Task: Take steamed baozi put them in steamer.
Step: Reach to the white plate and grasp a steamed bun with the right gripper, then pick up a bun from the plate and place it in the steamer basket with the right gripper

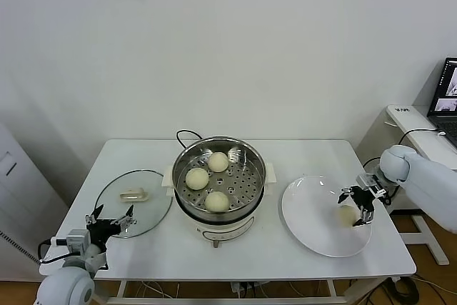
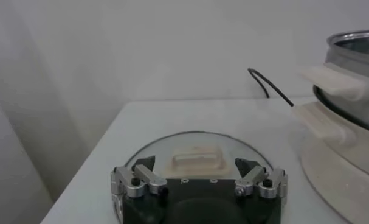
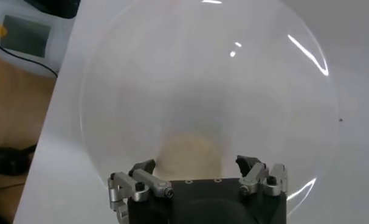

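Observation:
The steamer (image 1: 257, 163) stands mid-table on its white base, and three cream-white steamed baozi (image 1: 217, 201) lie in its perforated basket. One more baozi (image 1: 347, 215) rests on the white plate (image 1: 307, 212) to the right. My right gripper (image 1: 359, 208) is lowered over that bun. In the right wrist view the baozi (image 3: 190, 152) sits between the spread fingers of the right gripper (image 3: 195, 164), with a gap on one side. My left gripper (image 1: 111, 219) waits open at the near left, over the edge of the glass lid (image 1: 146, 208).
The glass lid (image 2: 196, 143) lies flat left of the steamer (image 2: 354, 73), with its cream handle (image 1: 133, 194) upward. A black cord (image 1: 187, 134) runs behind the pot. A side table with a laptop (image 1: 446, 98) stands past the table's right edge.

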Controlling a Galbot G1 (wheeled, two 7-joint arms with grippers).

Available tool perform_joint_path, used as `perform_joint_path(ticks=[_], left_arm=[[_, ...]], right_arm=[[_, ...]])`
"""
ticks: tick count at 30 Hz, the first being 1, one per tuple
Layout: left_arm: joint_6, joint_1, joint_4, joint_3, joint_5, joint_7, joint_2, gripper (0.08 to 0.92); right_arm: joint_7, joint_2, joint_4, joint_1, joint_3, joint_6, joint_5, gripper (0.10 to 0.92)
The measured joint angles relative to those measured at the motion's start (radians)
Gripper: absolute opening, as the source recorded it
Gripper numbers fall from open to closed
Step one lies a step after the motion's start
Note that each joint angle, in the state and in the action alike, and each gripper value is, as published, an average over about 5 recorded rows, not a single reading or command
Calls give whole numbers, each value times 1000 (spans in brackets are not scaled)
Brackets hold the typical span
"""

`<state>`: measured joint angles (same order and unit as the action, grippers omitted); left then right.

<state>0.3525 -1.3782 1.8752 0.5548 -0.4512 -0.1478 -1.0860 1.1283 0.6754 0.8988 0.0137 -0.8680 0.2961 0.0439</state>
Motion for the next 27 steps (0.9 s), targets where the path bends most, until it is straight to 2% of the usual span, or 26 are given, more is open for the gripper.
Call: perform_joint_path(ticks=[5,8,16,27], left_arm=[[0,0,0,0,1,0,-1,823],[1,-1,2,0,2,-1,-1,823],[5,0,4,1,2,-1,-1,823],[9,-2,16,4,1,-1,2,823]], right_arm=[[8,1,-2,-13,18,-10,2,513],[15,-2,0,-14,21,-18,-3,462],[30,-37,50,60,-70,-69,-86,450],[28,-34,199,449,-470,-224,-377,450]])
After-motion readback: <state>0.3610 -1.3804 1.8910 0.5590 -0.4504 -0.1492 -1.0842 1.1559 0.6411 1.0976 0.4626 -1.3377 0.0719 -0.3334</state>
